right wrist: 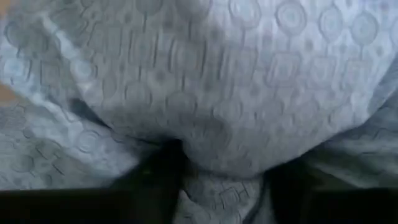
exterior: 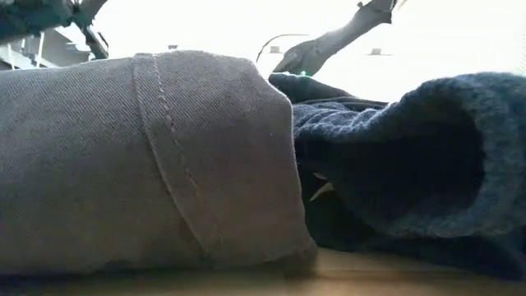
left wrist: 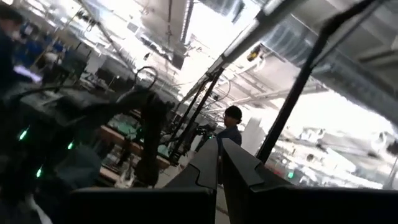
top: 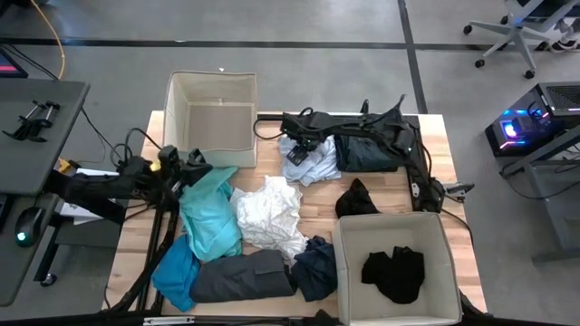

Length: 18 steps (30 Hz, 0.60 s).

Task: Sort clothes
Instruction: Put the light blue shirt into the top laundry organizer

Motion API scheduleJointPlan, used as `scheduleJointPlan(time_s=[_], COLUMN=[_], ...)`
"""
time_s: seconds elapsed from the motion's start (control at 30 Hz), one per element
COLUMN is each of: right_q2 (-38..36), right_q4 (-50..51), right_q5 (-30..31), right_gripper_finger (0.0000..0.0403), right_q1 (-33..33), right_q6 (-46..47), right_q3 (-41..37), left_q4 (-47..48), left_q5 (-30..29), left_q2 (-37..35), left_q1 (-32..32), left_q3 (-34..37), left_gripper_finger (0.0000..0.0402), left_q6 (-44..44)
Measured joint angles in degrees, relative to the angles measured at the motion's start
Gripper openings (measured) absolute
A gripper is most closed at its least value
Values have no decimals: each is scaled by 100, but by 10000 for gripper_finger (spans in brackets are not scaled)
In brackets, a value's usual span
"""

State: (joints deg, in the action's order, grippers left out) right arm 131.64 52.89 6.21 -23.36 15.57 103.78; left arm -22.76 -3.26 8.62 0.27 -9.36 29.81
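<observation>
Two arms work the far tabletop (top: 435,136): right hand (top: 297,150) closing on the pale blue garment (top: 313,163); left hand (top: 198,166) clenched beside the turquoise garment (top: 210,217).

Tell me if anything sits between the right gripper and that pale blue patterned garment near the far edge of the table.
Nothing visible does. The right gripper is down on the pale blue garment, and the right wrist view is filled with its patterned fabric, bunched at the fingers. The fingers have not yet closed on it.
</observation>
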Motion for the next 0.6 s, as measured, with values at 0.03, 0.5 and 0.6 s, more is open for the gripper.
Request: scheduleJointPlan(time_s=[0.03,0.5,0.6], right_q2=[77,-1551,-2093], right_q4=[29,72,62], right_q5=[-68,519,864], right_gripper_finger=[129,25,25], right_q1=[13,536,661], right_q6=[57,995,1150], right_q3=[-1,-58,-65], left_q4=[103,1523,1694], left_q5=[36,107,132], left_q2=[98,1801,2183], left_q1=[0,4,9], left_q3=[-133,-2475,-3025], left_gripper_finger=[0,0,0], left_q6=[-106,-999,-1373])
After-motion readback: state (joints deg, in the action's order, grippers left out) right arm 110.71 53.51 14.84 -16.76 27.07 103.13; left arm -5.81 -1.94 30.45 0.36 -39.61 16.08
